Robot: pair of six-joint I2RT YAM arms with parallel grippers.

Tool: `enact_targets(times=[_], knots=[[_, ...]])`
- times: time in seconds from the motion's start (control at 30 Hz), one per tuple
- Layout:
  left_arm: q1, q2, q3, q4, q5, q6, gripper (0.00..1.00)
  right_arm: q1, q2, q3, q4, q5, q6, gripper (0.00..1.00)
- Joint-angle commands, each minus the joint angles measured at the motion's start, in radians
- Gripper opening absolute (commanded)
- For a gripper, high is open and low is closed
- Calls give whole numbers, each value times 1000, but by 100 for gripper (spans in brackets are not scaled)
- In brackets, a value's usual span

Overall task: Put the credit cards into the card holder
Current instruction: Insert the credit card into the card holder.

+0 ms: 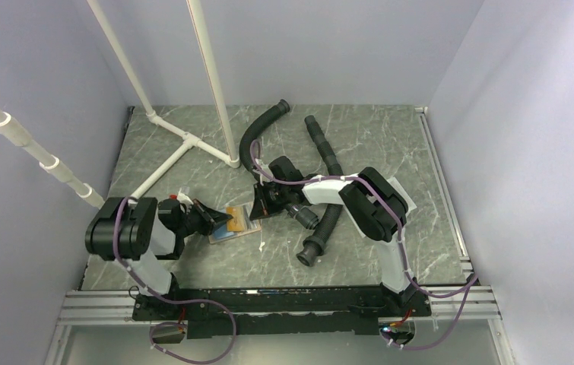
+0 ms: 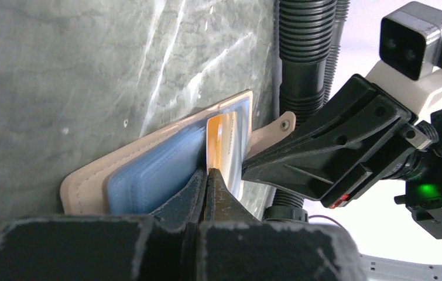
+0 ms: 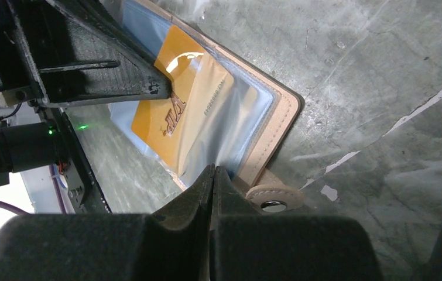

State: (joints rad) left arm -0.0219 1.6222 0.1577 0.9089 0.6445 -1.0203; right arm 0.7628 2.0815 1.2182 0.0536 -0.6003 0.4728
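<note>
- Card holder (image 3: 280, 126): tan, lying open and flat on the marble-patterned table (image 3: 370, 70), left of centre and towards the near side, between the two grippers; snap tab (image 3: 272, 199) sticks out at its right edge
- Contents: one orange card (image 3: 171, 111), part-way into a clear sleeve (image 3: 230, 117), its left end still outside; empty-looking blue pockets (image 2: 154, 175) on the other leaf; no other credit cards can be made out in any view
- Left gripper (image 2: 208, 175): jaws closed with no gap showing, tips on the card's exposed end and apparently pinching it
- Right gripper (image 3: 213, 172): jaws closed, tips at the sleeve's edge just beside the tab, apparently holding the holder down
- Step in hand, as judged: seating the card fully
- Handling advice: slide the card flat along the sleeve, not tilted, so that it neither buckles nor catches on the plastic lip; the right grip should hold firm so that the holder does not skid right; let go only once the card sits level with the pocket mouth
</note>
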Motion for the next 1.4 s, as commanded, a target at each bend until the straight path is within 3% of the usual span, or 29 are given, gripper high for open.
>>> enact_targets(times=[0.0, 0.17, 0.37, 0.57, 0.8, 0.9, 1.2, 1.37], knots=[[-19, 173, -7, 207, 94, -54, 0, 36, 65, -36, -115, 42, -42, 2], [-18, 301, -27, 355, 103, -80, 0, 28, 17, -74, -120, 69, -43, 25], [-11, 322, -37, 363, 99, -66, 0, 9, -17, -92, -135, 88, -42, 28], [-4, 185, -32, 167, 62, 15, 0, 10, -19, -75, -170, 123, -56, 31], [-4, -64, 22, -199, -5, 126, 0, 93, -29, -45, -255, 425, -67, 33], [-4, -110, 24, -256, -10, 151, 0, 134, -13, -29, -283, 521, -72, 32], [-12, -23, -18, -38, 23, 123, 0, 196, 24, 15, -273, 523, -70, 19], [-34, -104, -70, 8, -79, 154, 1, 193, 32, 6, -243, 448, -61, 15]])
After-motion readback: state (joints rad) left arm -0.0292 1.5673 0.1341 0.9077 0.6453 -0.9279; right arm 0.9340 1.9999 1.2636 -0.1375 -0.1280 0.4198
